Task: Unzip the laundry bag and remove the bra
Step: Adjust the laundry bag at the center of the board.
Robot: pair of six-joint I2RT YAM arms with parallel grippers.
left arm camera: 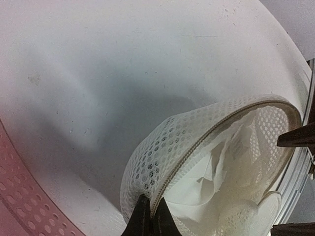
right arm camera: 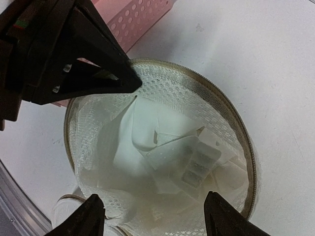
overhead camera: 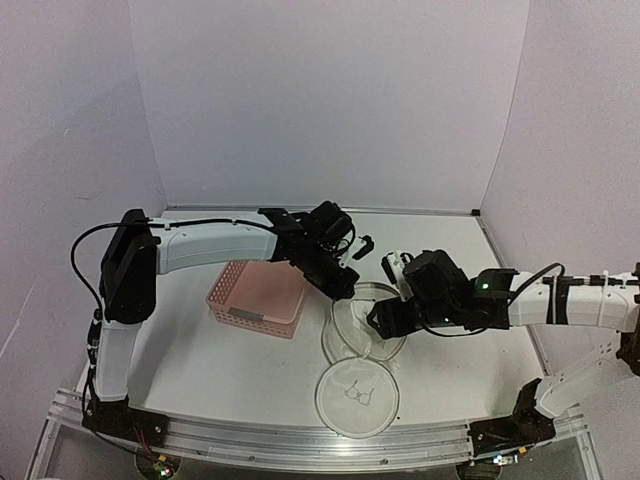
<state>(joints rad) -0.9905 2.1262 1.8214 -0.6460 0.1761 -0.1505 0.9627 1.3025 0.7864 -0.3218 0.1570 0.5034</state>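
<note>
The laundry bag (overhead camera: 350,340) lies open at mid-table, its white mesh wall (left arm camera: 162,142) ringed by a zip-edged hoop (right arm camera: 231,123). Its round face with the black bra drawing (overhead camera: 357,397) lies flat nearer the arms. Inside the bag sits the bra (right arm camera: 142,132), folded white fabric with a label (left arm camera: 202,182). My left gripper (left arm camera: 151,205) is shut on the bag's zip rim at the far side (overhead camera: 345,287). My right gripper (right arm camera: 155,214) hangs open just above the bag's mouth (overhead camera: 385,318), with nothing between its fingers.
A pink slotted basket (overhead camera: 258,297) stands just left of the bag, close under the left arm, and shows in both wrist views (left arm camera: 15,196) (right arm camera: 142,19). White walls close the table at the back and sides. A metal rail (overhead camera: 300,440) runs along the near edge.
</note>
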